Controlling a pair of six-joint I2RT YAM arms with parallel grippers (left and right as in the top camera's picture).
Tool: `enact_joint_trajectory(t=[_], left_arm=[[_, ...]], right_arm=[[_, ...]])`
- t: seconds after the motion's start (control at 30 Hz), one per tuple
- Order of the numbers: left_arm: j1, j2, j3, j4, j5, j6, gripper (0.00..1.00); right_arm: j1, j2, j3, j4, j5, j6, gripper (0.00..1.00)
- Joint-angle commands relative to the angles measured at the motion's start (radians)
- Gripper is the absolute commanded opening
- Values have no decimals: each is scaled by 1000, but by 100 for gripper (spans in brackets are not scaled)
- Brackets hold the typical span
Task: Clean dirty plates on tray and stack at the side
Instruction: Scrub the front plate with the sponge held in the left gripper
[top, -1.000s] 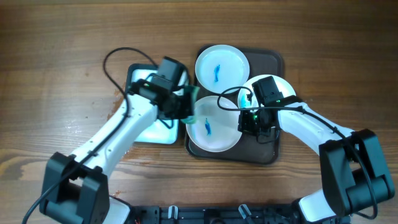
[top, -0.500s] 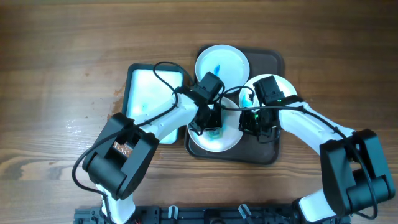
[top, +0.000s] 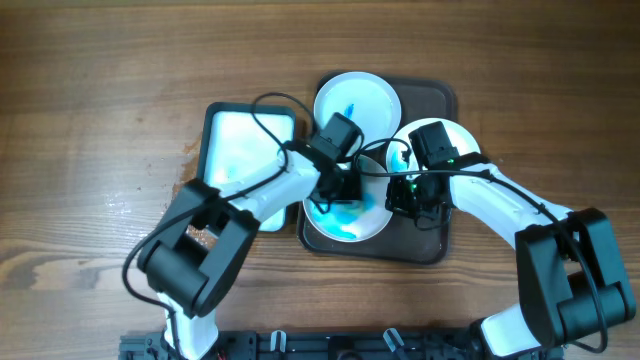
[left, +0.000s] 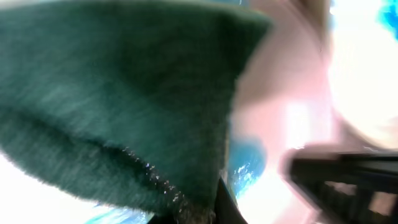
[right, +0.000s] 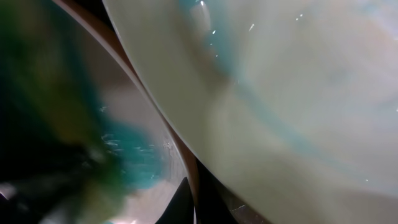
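Three white plates lie on the dark brown tray (top: 432, 250). The back plate (top: 357, 105) has a blue smear. The right plate (top: 445, 135) sits partly under my right arm. The front plate (top: 350, 225) is smeared with wet blue. My left gripper (top: 343, 193) is shut on a green sponge (left: 118, 93) and presses it on the front plate (left: 367, 74). My right gripper (top: 402, 195) is shut on the front plate's right rim (right: 186, 168). In the right wrist view, the right plate (right: 298, 93) fills the upper right.
A smaller white tray with a black rim (top: 245, 150) stands left of the brown tray, on the wooden table (top: 100, 120). Cables loop over both arms near the plates.
My left gripper carried the sponge from the white tray onto the front plate. The blue mark there has spread into a wide wet smear. The right arm has not moved.
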Motion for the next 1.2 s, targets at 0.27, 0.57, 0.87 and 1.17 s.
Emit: enact_joint_trajectory(t=[0.27,0.57,0.87,1.17], left_arm=[[-18,43,-31,-210,-206,-31,4],[65,43,-31,-337,-506,-31,4],[11,43,-31,16,121,53,4],[16,43,-31,-106,-65,46,4]], right_arm=[[14,66,-32,1,64,18,4],[14,66,-32,2,50,17,5],[14,66,-32,1,50,15,4],[14,66,-32,-22,50,14,5]])
